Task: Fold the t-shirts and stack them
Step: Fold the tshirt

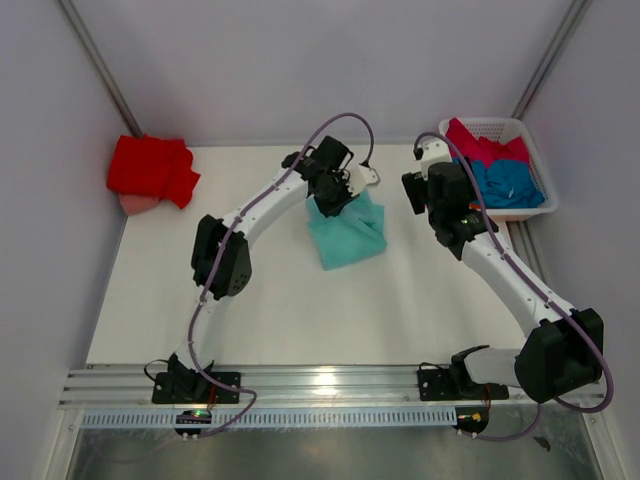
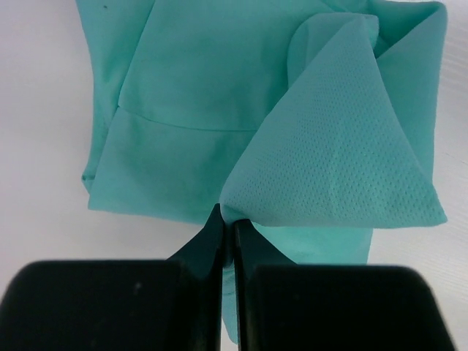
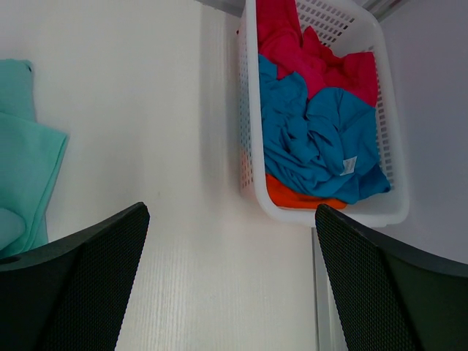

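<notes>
L jaws clamped on a corner of the mint shirt (image 2: 190,102), mid counter (image 1: 280,300). R jaws wide apart, empty, near basket (image 3: 344,214) w/ blue shirt (image 3: 314,139) & pink shirt (image 3: 322,64).

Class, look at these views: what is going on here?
The left gripper is shut on a flap of the mint-teal t-shirt, which lies partly folded mid-table. The right gripper hangs open and empty near the white basket, which holds the blue t-shirt and crimson-pink t-shirt. The red t-shirt sits bunched at the far left corner.
</notes>
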